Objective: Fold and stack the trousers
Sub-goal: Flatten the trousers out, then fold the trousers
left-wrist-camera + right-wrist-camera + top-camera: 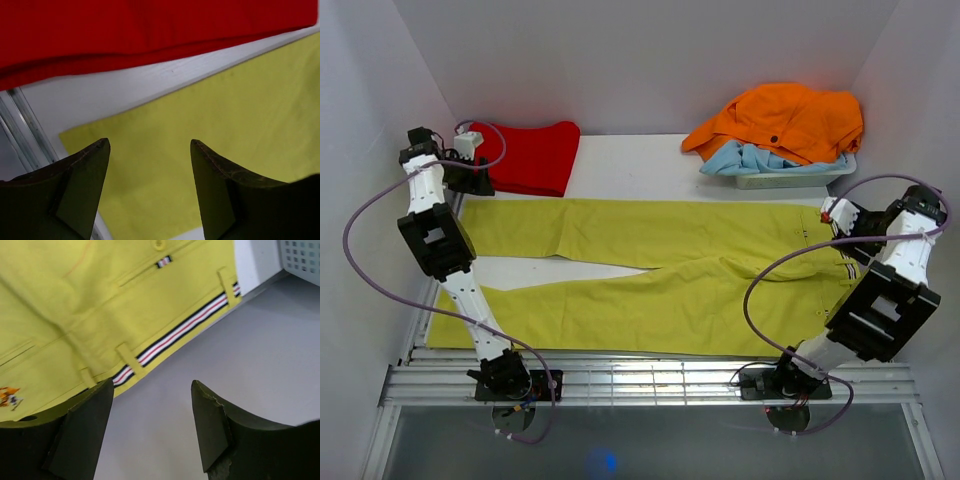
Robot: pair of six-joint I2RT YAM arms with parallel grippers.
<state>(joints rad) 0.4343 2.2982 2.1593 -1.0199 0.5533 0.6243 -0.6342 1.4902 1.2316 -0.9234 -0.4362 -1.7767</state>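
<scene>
The yellow-green trousers [660,270] lie spread flat across the table, legs pointing left, waistband at the right. My left gripper [470,165] is open above the cuff of the far leg [200,150], its jaws wide apart and empty [150,145]. My right gripper [835,215] is open and empty [152,385] over bare table beside the waistband, whose striped lining [175,335] and belt loops show in the right wrist view.
A folded red garment [525,155] lies at the back left, just beyond the far cuff; it also shows in the left wrist view [150,25]. A white basket [790,178] with orange and light-blue clothes [785,120] stands at the back right. White walls enclose the table.
</scene>
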